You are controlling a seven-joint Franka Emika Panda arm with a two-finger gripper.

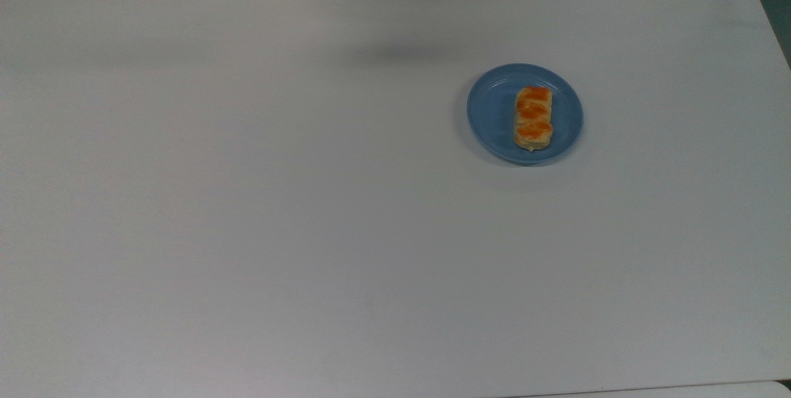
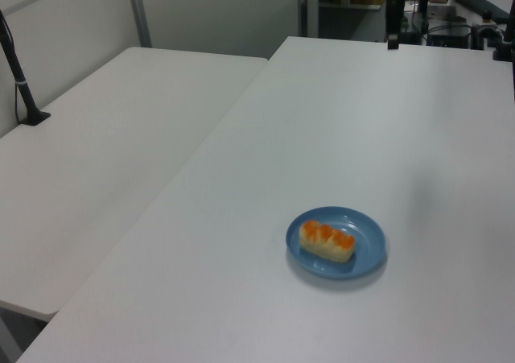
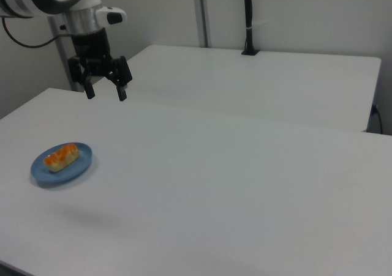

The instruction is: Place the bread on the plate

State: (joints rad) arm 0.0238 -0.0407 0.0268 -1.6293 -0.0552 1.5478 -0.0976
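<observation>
One bread point(image 1: 534, 118) on plate point(image 1: 494, 115); gripper point(image 3: 105, 93) agape, empty.

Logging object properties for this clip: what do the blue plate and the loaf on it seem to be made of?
The round shallow blue plate looks like plastic or glazed ceramic: even colour, smooth, slightly shiny; which one cannot be told. The small oblong pale-yellow loaf with orange-brown glazed bumps could be real bread or a toy replica; its uniform, saturated colouring hints at a replica.
</observation>
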